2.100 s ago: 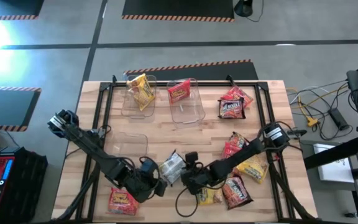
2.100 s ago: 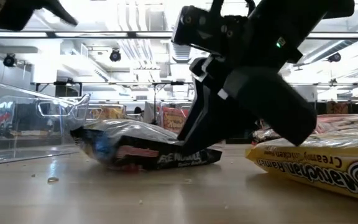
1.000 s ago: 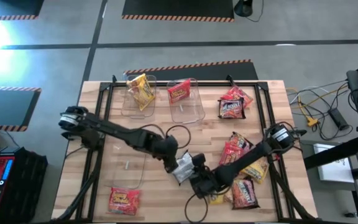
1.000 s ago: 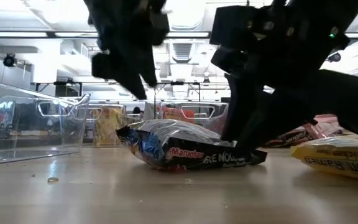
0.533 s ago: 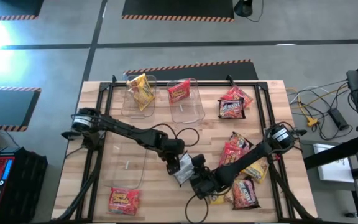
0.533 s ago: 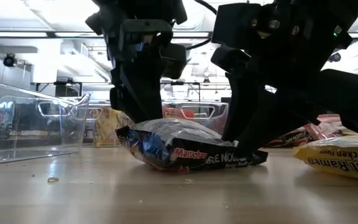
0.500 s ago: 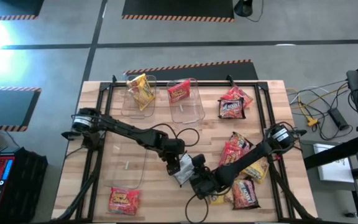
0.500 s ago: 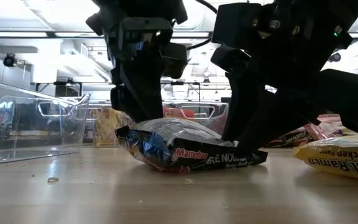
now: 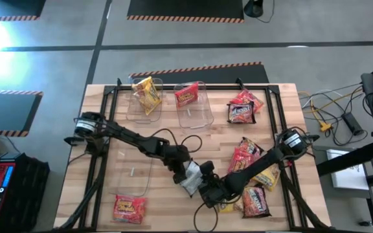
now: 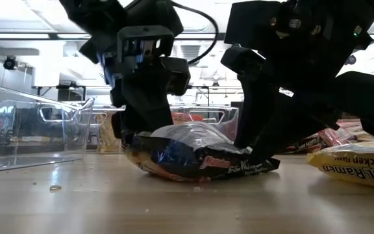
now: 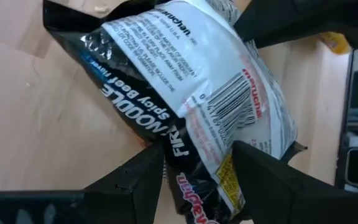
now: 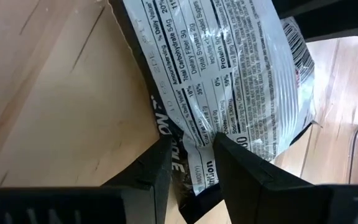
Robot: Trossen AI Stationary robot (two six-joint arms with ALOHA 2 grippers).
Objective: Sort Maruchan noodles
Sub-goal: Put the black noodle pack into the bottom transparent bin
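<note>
Your two claws meet on one packet — the black crinkly plastic ramen packet with the silvery back [image 9: 190, 175], lying back-up on the wooden slatted tabletop [image 9: 160, 123] near its front middle. The left claw [image 11: 194, 165] stands partly open, astride one end of that packet, a finger on each side of the edge. The right claw [image 12: 191, 149] has its fingers narrowed onto the opposite end, with the packet's edge between them. In the low view the packet [image 10: 197, 156] still rests on the wood, both arms coming down onto it from above. Look at the rest: a yellow ramen packet [image 9: 146, 92] leans inside a clear rectangular plastic bin [image 9: 138, 110] at the far side, and a red-orange packet [image 9: 187, 94] stands in a second clear bin [image 9: 199, 113] just beside it. A third clear bin [image 9: 131, 171] sits near the left front, with another red-orange packet [image 9: 128, 208] on the wood in front of it. Further packets — red, dark and yellow [image 9: 248, 155] — lie scattered over the right side under and around the right arm.
</note>
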